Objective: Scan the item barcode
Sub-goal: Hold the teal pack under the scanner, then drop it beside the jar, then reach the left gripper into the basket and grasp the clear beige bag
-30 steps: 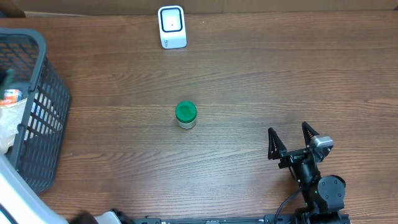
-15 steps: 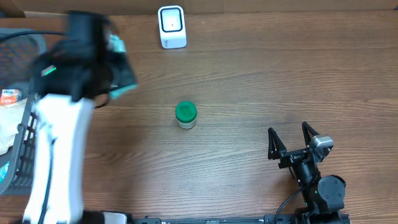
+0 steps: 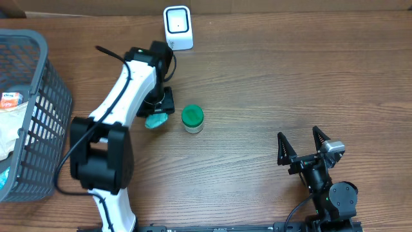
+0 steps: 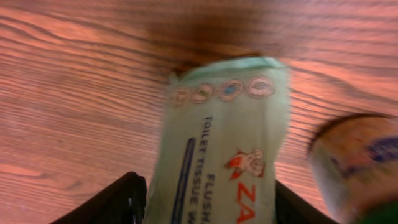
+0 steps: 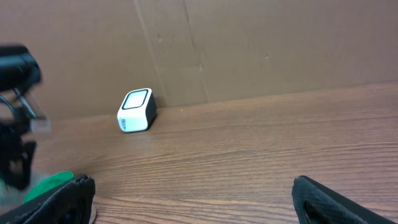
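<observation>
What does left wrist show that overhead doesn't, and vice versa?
Left wrist only: the print on the pale green tissue pack, partly readable as toilet tissue, and the pack sitting between the left gripper's fingers. Overhead only: the white scanner, the grey basket, and the right gripper, open and away from the items. Both: the pack, the green-lidded jar beside it, and the wood table.

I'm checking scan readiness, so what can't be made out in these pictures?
- Barcode on the wipes pack: none shows; left wrist view crops its lower part, overhead the left gripper covers it.
- Jar label: blurred, cut by the left wrist view's right edge.
- Basket contents: overhead, behind the wall bars and off the left edge.
- Whether the left jaws clamp the pack or only flank it.
</observation>
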`<action>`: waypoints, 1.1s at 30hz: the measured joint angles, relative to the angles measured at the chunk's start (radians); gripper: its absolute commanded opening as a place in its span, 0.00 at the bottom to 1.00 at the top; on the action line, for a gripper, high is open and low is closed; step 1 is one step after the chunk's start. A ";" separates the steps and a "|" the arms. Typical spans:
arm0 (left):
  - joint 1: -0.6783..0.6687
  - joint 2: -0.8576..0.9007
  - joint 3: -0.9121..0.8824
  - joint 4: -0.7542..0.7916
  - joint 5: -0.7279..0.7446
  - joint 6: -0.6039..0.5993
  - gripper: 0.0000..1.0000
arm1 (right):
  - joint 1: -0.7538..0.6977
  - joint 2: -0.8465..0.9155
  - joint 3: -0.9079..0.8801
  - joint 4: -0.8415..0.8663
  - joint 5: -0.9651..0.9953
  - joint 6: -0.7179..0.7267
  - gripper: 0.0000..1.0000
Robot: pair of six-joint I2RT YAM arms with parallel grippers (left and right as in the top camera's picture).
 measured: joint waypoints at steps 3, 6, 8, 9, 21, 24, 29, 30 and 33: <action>-0.009 0.028 -0.002 0.010 -0.003 0.002 0.99 | 0.000 0.000 0.000 0.000 0.000 0.000 1.00; -0.012 0.029 0.000 0.012 -0.003 0.002 0.99 | 0.000 0.000 0.000 0.001 0.000 0.000 1.00; -0.012 0.029 0.015 -0.013 -0.003 0.002 1.00 | 0.000 0.000 0.000 0.000 0.000 0.000 1.00; -0.011 0.029 0.043 -0.052 -0.003 0.002 1.00 | 0.000 0.000 0.000 0.000 0.000 0.000 1.00; 0.237 -0.253 0.537 -0.235 0.016 -0.006 1.00 | 0.000 0.000 0.000 0.000 0.000 -0.001 1.00; 0.409 -0.405 0.575 -0.242 0.012 -0.027 1.00 | 0.000 0.000 0.000 0.000 0.000 0.000 1.00; 0.749 -0.516 0.592 -0.296 0.008 -0.072 0.99 | 0.000 0.000 0.000 0.000 0.000 0.000 1.00; 0.808 -0.515 0.586 -0.297 0.015 -0.079 1.00 | 0.000 0.000 0.000 0.000 0.000 0.000 1.00; 0.955 -0.481 0.526 -0.274 0.060 -0.094 1.00 | 0.000 0.000 0.000 0.000 0.000 0.000 1.00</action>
